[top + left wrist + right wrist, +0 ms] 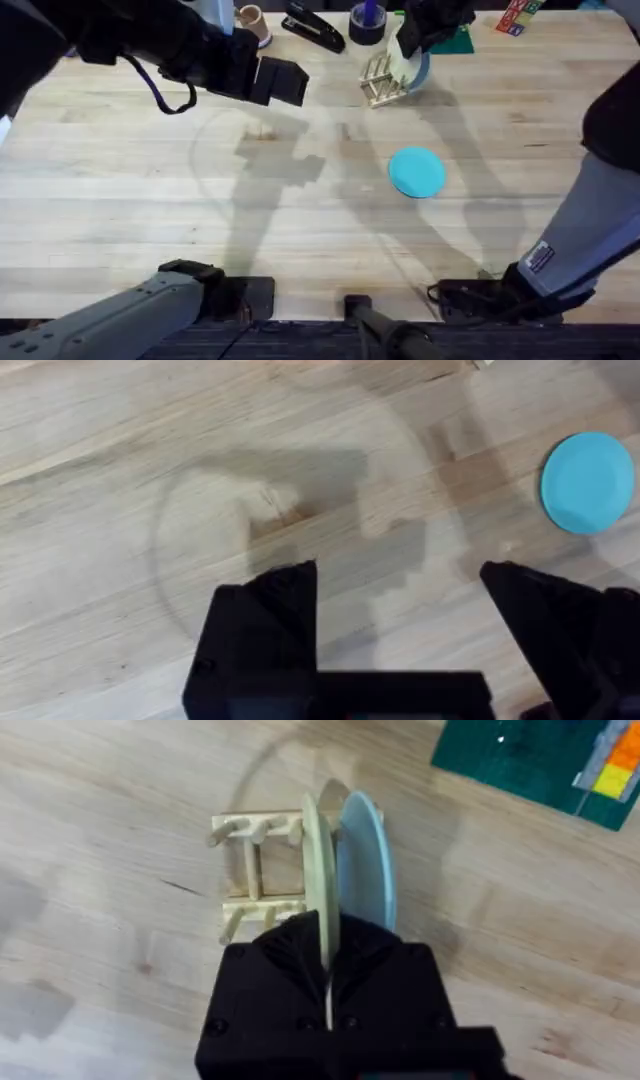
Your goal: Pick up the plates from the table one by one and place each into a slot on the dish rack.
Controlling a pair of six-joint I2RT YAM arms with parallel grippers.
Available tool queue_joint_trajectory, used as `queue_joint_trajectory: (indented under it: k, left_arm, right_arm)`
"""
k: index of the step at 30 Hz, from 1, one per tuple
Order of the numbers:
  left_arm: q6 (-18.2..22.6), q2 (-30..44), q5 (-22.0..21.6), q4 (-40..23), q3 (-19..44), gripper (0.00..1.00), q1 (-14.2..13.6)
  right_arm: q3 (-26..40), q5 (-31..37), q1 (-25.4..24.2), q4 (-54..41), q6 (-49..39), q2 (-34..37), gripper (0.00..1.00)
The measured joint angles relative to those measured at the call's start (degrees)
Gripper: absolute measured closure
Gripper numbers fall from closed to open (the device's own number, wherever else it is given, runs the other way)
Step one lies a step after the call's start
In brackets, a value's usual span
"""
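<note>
The pale cream-yellow plate (314, 860) stands on edge in the dish rack (252, 870), among its pegs. My right gripper (328, 945) is shut on that plate's rim. A paler light-blue plate (366, 860) stands upright right beside it. From overhead, the rack (378, 80) sits at the far middle of the table (120, 200), with the right gripper (415, 45) over it. The turquoise plate (415, 172) lies flat on the table, nearer than the rack. My left gripper (285, 82) hovers open and empty left of the rack. Its wrist view shows the turquoise plate (588, 480) off to one side of its fingers (265, 625).
Along the far edge are a black stapler (312, 25), a dark tape roll (365, 22), a small cup (252, 20), a green mat (458, 40) and coloured blocks (515, 15). A faint clear round outline (205, 140) lies below the left gripper.
</note>
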Motion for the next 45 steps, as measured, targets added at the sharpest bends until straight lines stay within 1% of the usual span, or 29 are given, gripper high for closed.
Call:
queue_joint_trajectory:
  k: [12, 15, 21, 26, 34, 36, 40, 41, 43, 44, 45]
  left_arm:
    - [0.0, 0.0, 0.0, 0.0, 0.0, 0.006, 0.0]
    - [0.0, 0.0, 0.0, 0.0, 0.0, 0.006, 0.0]
    - [0.0, 0.0, 0.0, 0.0, 0.0, 0.006, 0.0]
    - [0.0, 0.0, 0.0, 0.0, 0.0, 0.006, 0.0]
    - [0.0, 0.0, 0.0, 0.0, 0.0, 0.006, 0.0]
    - [0.0, 0.0, 0.0, 0.0, 0.0, 0.006, 0.0]
    - [0.0, 0.0, 0.0, 0.0, 0.0, 0.006, 0.0]
    - [0.0, 0.0, 0.0, 0.0, 0.0, 0.006, 0.0]
    - [0.0, 0.0, 0.0, 0.0, 0.0, 0.006, 0.0]
    - [0.0, 0.0, 0.0, 0.0, 0.0, 0.006, 0.0]
    - [0.0, 0.0, 0.0, 0.0, 0.0, 0.006, 0.0]
  right_arm:
    - [0.0, 0.0, 0.0, 0.0, 0.0, 0.0, 0.969]
    - [0.0, -0.1, 0.0, -0.2, 0.0, 0.0, 0.921]
    - [0.0, -0.2, 0.0, -0.4, 0.0, 0.0, 0.884]
    - [0.0, -0.4, 0.1, -0.4, 0.0, 0.1, 0.798]
    - [0.0, -0.8, 0.1, -1.4, 1.5, 0.3, 0.791]
    - [0.2, -0.8, 0.2, -2.2, 1.8, 0.3, 0.773]
    - [2.0, -0.8, 0.9, -3.8, 2.2, 0.3, 0.707]
    - [2.7, -0.8, 1.1, -4.2, 2.3, 0.3, 0.665]
    - [4.5, -0.8, 1.8, -5.3, 2.5, 0.3, 0.576]
    - [5.4, -0.8, 2.2, -6.0, 2.6, 0.3, 0.499]
    - [6.3, -0.8, 2.4, -6.8, 2.6, 0.3, 0.393]
